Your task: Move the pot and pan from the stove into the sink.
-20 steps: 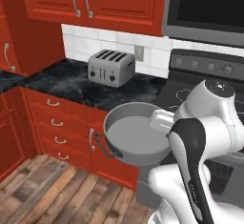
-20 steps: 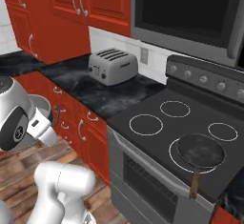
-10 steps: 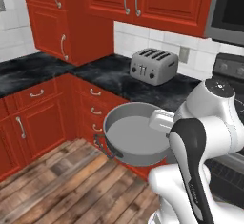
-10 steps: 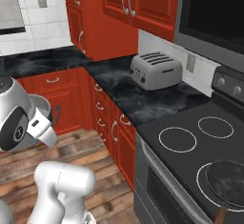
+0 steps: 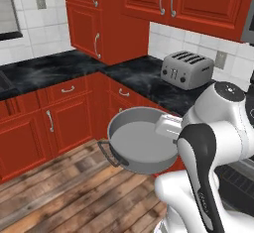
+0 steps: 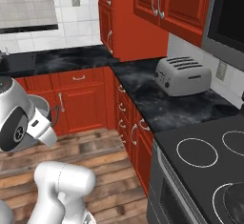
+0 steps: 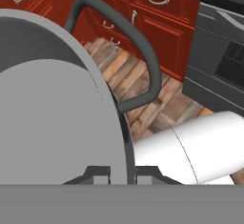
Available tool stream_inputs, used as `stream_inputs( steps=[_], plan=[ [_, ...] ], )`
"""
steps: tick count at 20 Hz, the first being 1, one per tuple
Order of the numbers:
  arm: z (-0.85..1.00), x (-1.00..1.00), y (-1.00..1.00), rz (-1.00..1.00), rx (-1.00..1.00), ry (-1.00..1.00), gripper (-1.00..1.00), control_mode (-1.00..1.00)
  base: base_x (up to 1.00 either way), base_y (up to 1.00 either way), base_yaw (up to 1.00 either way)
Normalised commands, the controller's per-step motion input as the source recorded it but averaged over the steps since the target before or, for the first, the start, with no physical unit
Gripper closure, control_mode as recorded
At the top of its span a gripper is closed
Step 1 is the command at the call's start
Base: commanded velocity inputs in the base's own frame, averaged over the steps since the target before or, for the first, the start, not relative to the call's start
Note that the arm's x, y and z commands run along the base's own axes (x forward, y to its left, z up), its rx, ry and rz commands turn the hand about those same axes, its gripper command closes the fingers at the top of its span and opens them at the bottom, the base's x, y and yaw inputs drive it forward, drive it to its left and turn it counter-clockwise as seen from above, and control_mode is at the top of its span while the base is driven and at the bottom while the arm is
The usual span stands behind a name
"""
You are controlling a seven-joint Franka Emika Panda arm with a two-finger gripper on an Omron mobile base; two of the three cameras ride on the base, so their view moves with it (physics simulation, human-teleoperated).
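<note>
Tool (image 7: pixel 114 173) clamped tight on the rim of the grey pot (image 5: pixel 141 145), pot carried level above the wooden floor (image 5: pixel 64 192), toaster (image 5: pixel 187 69) on the counter (image 5: pixel 144 78) behind

- The arm (image 5: pixel 208 143) hides the right part of the pot's (image 5: pixel 141 145) rim in the left base view.
- The stove (image 6: pixel 209 166) and the pan (image 6: pixel 233 201) run off the right base view's edge.
- In the hand view the fingertips (image 7: pixel 97 174) are cropped, seemingly pinching the pot wall.
</note>
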Motion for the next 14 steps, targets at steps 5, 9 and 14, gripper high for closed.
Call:
stream_inputs(
  steps=[5,9,14],
  plan=[
    [0.0,0.0,0.0,0.0,0.0,0.0,1.0,1.0,0.0,0.13,0.0],
    [0.0,0.0,0.0,0.0,0.0,0.0,1.0,1.0,0.0,0.7,0.0],
    [0.0,0.0,0.0,0.0,0.0,0.0,1.0,1.0,0.0,0.86,0.0]
  ],
)
